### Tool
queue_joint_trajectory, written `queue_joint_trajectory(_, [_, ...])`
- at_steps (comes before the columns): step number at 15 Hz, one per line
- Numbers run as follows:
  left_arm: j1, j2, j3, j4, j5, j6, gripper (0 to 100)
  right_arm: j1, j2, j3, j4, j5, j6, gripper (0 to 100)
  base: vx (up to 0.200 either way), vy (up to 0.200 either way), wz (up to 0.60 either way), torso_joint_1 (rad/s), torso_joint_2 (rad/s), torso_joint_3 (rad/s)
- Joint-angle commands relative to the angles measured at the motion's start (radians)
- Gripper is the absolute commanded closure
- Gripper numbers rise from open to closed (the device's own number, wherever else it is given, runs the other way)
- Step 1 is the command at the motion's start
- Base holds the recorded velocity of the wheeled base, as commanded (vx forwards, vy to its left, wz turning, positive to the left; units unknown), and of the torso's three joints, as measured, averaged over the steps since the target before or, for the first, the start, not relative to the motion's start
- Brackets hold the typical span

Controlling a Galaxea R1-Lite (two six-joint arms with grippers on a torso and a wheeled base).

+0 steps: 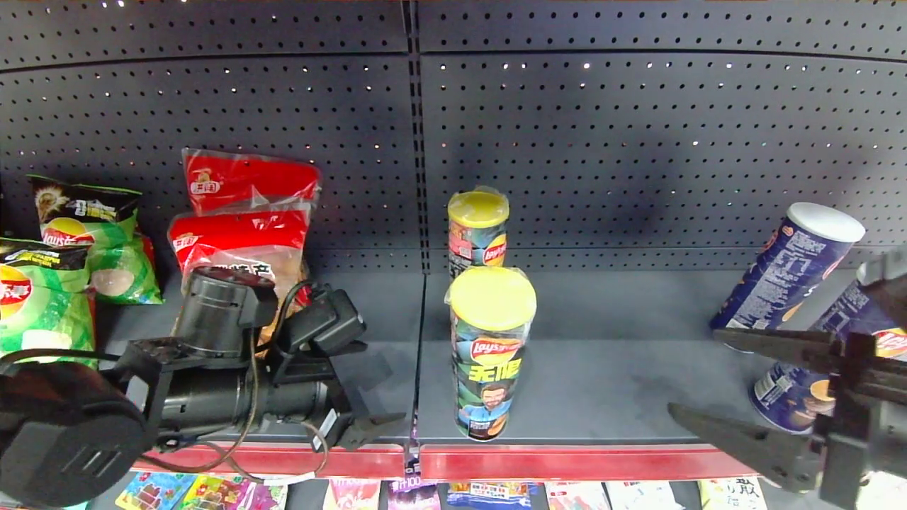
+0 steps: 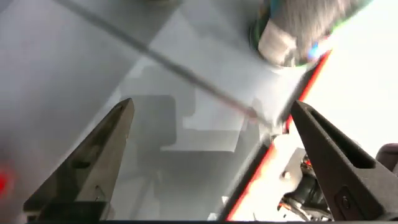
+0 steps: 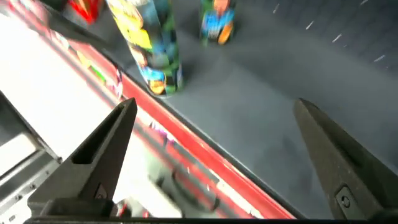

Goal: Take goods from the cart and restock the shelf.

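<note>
Green bags (image 1: pixel 42 297): two are stood at the far left of the shelf (image 1: pixel 609 382), one behind the other.
Red bags (image 1: pixel 244 219): two are set just right of the green ones, against the pegboard back (image 1: pixel 638 142), partly hidden by the left arm.
Left claw (image 1: pixel 375 386) (image 2: pixel 212 106): it is held low over the shelf board, close to the red front edge (image 1: pixel 567 462) and left of the middle cans; its jaws are spread wide and nothing is held.
Front can (image 1: pixel 490 354) (image 3: pixel 152 50): yellow-lidded, it is stood upright near the front edge at mid-shelf.
Rear can (image 1: pixel 477 230) (image 3: pixel 217 22): of the same kind, it is stood upright behind the first, apart from it.
Blue cans (image 1: pixel 786 269): two are placed at the right end, seen slanted; whether they truly lean cannot be told.
Right claw (image 1: pixel 694 372) (image 3: pixel 216 102): it is held over the front edge, before the blue cans, spread wide and empty.
</note>
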Motion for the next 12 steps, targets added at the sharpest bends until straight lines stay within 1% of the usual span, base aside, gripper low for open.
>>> queue_joint_trajectory(1, [0.042, -0.148, 0.097, 0.001, 0.029, -0.006, 0, 0.034, 0.223, -0.018, -0.001, -0.001, 0.001, 0, 0.0, 0.0, 0.0, 0.0, 0.0, 0.0])
queue_joint_trajectory(2, [0.048, -0.178, 0.12, 0.001, 0.043, -0.009, 0, 0.034, 0.246, -0.023, -0.001, -0.001, 0.001, 0, 0.0, 0.0, 0.0, 0.0, 0.0, 0.0])
queue_joint_trajectory(3, [0.06, -0.269, 0.182, 0.002, 0.081, -0.049, 0, 0.041, 0.301, -0.035, -0.001, -0.021, -0.002, 0, 0.0, 0.0, 0.0, 0.0, 0.0, 0.0])
queue_joint_trajectory(4, [0.06, -0.379, 0.242, 0.008, 0.127, -0.121, 0, 0.049, 0.341, -0.04, -0.001, -0.066, -0.002, 0, 0.0, 0.0, 0.0, 0.0, 0.0, 0.0])
queue_joint_trajectory(5, [0.06, -0.458, 0.272, 0.018, 0.165, -0.167, 0, 0.051, 0.362, -0.043, -0.002, -0.089, -0.002, 0, 0.0, 0.0, 0.0, 0.0, 0.0, 0.0])
queue_joint_trajectory(6, [0.06, -0.52, 0.289, 0.041, 0.198, -0.189, 0, 0.051, 0.382, -0.054, -0.001, -0.092, -0.002, 0, 0.0, 0.0, 0.0, 0.0, 0.0, 0.0])
queue_joint_trajectory(7, [0.062, -0.629, 0.292, 0.125, 0.239, -0.209, 0, 0.049, 0.424, -0.075, -0.002, -0.093, 0.001, 0, 0.0, 0.0, 0.0, 0.0, 0.0, 0.0])
queue_joint_trajectory(8, [0.062, -0.629, 0.292, 0.125, 0.239, -0.209, 0, 0.049, 0.424, -0.075, -0.002, -0.093, 0.001, 0, 0.0, 0.0, 0.0, 0.0, 0.0, 0.0])
queue_joint_trajectory(9, [0.062, -0.767, 0.262, 0.298, 0.248, -0.219, 0, 0.049, 0.49, -0.123, -0.005, -0.103, 0.001, 0, 0.0, 0.0, 0.0, 0.0, 0.0, 0.0])
queue_joint_trajectory(10, [0.062, -0.807, 0.252, 0.347, 0.251, -0.221, 0, 0.048, 0.525, -0.14, -0.02, -0.11, 0.004, 0, 0.0, 0.0, 0.0, 0.0, 0.0, 0.0])
queue_joint_trajectory(12, [0.082, -0.841, 0.249, 0.364, 0.253, -0.222, 0, 0.043, 0.586, -0.143, -0.086, -0.118, 0.006, 0, 0.0, 0.0, 0.0, 0.0, 0.0, 0.0])
